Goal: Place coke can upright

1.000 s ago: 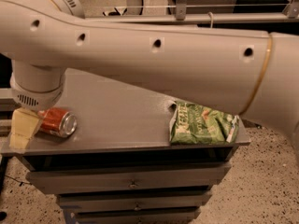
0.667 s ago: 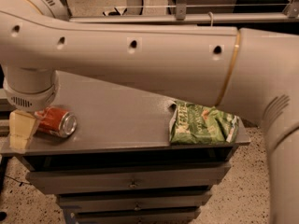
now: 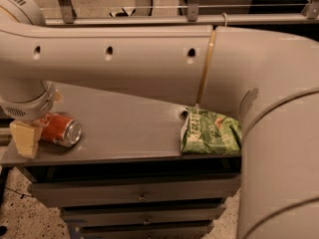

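Note:
The coke can point(image 3: 62, 129) is red-orange with a silver end. It lies on its side near the front left corner of the grey cabinet top point(image 3: 124, 128), silver end facing right and front. My gripper point(image 3: 31, 136) hangs down from the wrist at the far left and sits right against the can's left end at table height. My large pale arm point(image 3: 149, 59) crosses the whole upper view and hides the back of the cabinet top.
A green chip bag point(image 3: 212, 132) lies flat near the front right of the cabinet top. Drawers point(image 3: 142, 195) run below the front edge. A metal rail and stand legs point(image 3: 149, 16) are behind the cabinet. The floor is speckled.
The arm's long links have slid left across the view. The gripper has moved down slightly, turned a little and begun closing; the can and the chip bag stay where they were.

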Controlling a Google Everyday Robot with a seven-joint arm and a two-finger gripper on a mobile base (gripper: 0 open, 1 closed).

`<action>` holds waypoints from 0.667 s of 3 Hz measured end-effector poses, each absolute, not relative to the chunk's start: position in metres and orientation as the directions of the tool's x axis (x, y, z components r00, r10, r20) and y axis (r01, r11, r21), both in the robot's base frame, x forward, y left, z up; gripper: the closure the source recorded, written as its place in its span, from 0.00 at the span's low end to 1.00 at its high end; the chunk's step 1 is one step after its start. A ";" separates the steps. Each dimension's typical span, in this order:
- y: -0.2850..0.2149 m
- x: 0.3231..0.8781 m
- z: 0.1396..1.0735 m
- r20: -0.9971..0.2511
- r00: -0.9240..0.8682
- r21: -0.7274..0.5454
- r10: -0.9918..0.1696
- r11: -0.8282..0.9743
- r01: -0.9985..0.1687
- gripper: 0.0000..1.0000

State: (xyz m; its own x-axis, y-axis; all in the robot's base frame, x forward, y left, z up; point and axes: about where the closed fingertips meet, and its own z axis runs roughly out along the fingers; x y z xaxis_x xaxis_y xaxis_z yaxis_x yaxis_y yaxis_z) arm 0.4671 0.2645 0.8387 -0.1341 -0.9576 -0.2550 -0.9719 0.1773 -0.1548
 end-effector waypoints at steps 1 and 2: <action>0.262 0.472 0.837 -0.227 -0.162 -0.169 -0.960 0.203 -0.965 0.42; 0.260 0.477 0.840 -0.224 -0.174 -0.180 -0.959 0.216 -0.960 0.64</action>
